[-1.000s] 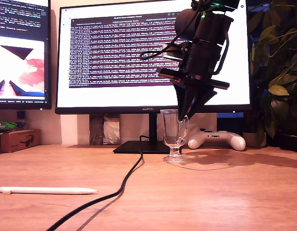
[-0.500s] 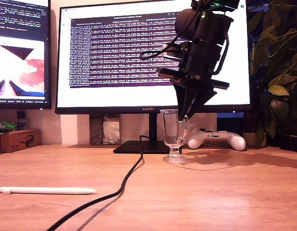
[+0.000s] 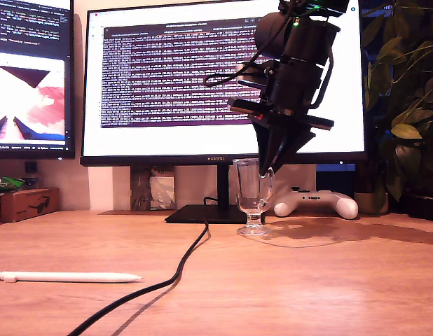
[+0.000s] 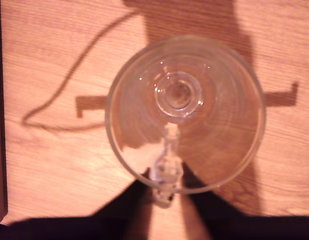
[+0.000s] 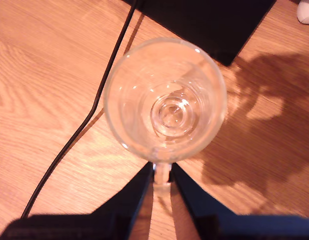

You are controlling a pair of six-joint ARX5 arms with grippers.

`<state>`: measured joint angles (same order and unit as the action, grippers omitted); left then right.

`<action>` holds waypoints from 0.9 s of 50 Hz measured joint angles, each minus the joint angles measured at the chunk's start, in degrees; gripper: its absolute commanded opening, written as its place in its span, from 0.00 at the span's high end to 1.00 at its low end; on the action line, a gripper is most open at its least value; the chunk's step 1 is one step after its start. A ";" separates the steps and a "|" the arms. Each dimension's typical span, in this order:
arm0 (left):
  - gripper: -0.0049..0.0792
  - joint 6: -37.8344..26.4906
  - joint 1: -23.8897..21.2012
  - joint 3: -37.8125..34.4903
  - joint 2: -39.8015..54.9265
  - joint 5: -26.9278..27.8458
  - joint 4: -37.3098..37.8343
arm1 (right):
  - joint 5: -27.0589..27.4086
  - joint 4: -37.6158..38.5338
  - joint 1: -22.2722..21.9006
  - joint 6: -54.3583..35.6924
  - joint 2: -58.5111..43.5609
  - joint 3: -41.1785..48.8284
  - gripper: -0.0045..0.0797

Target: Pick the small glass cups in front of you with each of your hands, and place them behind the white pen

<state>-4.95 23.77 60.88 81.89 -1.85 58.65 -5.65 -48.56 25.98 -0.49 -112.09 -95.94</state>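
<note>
My second pincer [image 5: 162, 172] had its two dark fingers closed tight on either side of the looped handle of the second glass cup [image 5: 164, 100], and I judged it to be gripping that handle. In the exterior view the same cup [image 3: 253, 192] stood upright with its foot on the counter [image 3: 307, 294], just in front of the monitor [image 3: 223, 77] stand, between the black cable [image 3: 181, 269] and a white game controller [image 3: 316, 203]. My first pincer [image 4: 164, 187] likewise pinched the handle of the first glass cup [image 4: 184, 112], seen from above over bare wood; that cup did not show in the exterior view, and whether its foot rested on the counter I could not tell. The white pen [image 3: 69, 277] lay flat near the front of the counter at the exterior view's left, well apart from the second cup. The step in hand looked like the grasp itself, with neither cup carried anywhere yet. The next move would call for a straight, level lift so the thin handles would not twist, then a carry to beyond the pen. The monitor's lower bezel read "HUAWEI"; the text on the screens was too small to read.
</note>
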 measured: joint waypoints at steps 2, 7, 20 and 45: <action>0.97 -0.15 0.00 0.00 0.00 0.02 -0.09 | 0.00 0.00 0.00 0.26 0.00 0.00 0.96; 0.97 -0.61 0.00 0.00 0.00 0.63 -0.04 | 0.00 0.00 0.00 0.42 0.00 0.00 0.96; 0.97 -0.68 -0.72 0.15 -0.02 1.31 0.50 | 0.00 -0.26 0.00 0.44 0.00 0.00 0.96; 0.97 -0.85 -5.60 0.39 -6.58 4.28 0.85 | -1.62 -2.16 0.46 0.42 0.00 0.00 0.96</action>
<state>-5.80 18.17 61.28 75.31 2.44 59.51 -7.27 -50.72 26.44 -0.08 -112.09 -95.94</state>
